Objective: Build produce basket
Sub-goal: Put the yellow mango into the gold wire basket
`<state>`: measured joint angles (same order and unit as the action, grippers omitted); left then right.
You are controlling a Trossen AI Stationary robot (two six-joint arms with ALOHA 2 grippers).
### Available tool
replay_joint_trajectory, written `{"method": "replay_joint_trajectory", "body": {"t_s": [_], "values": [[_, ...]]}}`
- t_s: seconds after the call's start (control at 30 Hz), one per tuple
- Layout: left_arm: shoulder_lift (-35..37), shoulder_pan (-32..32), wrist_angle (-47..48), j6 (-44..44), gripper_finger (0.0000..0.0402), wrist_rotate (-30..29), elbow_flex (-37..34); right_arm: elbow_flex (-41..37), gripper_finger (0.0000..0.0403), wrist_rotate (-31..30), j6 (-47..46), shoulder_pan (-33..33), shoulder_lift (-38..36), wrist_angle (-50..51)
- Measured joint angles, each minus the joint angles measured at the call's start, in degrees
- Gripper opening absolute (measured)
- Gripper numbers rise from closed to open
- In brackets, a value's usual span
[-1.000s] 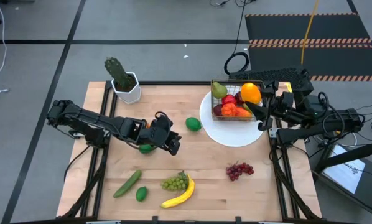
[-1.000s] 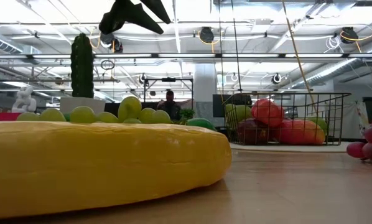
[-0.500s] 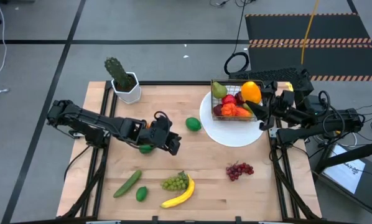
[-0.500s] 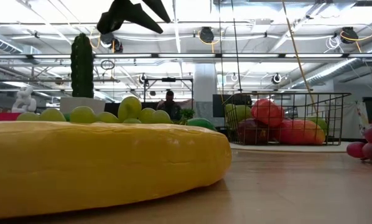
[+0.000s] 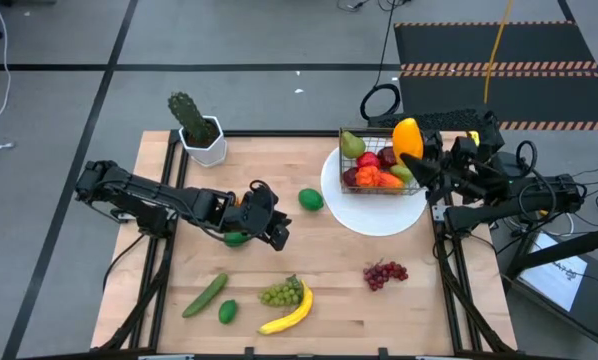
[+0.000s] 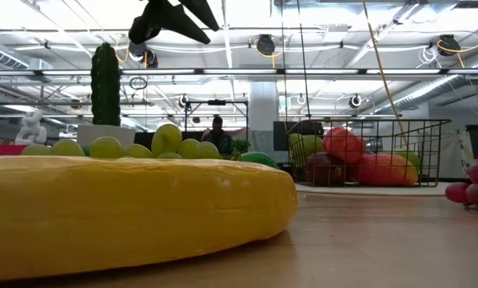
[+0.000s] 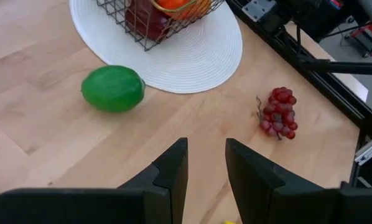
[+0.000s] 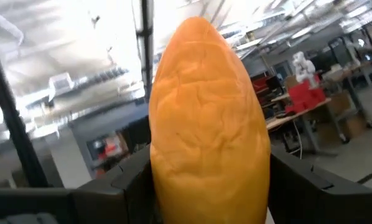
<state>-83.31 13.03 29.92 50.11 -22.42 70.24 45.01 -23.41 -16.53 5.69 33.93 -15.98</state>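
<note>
My right gripper [image 5: 416, 152] is clamped on the orange mango [image 5: 407, 135], one finger on each side of it in the right wrist view [image 8: 206, 124]. It hangs above the basket's [image 5: 379, 186] far right corner. Basket sits on the white plate [image 5: 374, 218], far right of the table [image 5: 329, 300], with pear [image 5: 351, 144], red apples [image 5: 371, 160] and other fruit inside.

My left gripper [image 5: 277, 235] is mid-table, left of centre, fingers [image 7: 173, 168] a narrow gap apart, holding nothing. One lime [image 5: 310, 199] lies just right and far of it, apart from it, beside the plate rim; another lime [image 5: 235, 238] lies under the left arm.

Loose at the near side: cucumber [image 5: 205, 296], a third lime [image 5: 227, 312], green grapes [image 5: 281, 293] touching the banana [image 5: 289, 314], purple grapes [image 5: 384, 273] to the right.
</note>
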Motion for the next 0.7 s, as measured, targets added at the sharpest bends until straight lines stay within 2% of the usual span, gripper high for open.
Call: {"method": "replay_joint_trajectory", "body": {"t_s": [0.3, 0.7], "values": [[0.00, 0.01, -0.02, -0.95, 0.0108, 1.40, 0.00, 0.00, 0.0231, -5.23, -19.31, 0.02, -0.02, -0.09], [0.00, 0.01, -0.03, -4.69, 0.0108, 1.54, 0.00, 0.00, 0.0231, -10.63, -36.62, 0.02, -0.02, -0.05]]}}
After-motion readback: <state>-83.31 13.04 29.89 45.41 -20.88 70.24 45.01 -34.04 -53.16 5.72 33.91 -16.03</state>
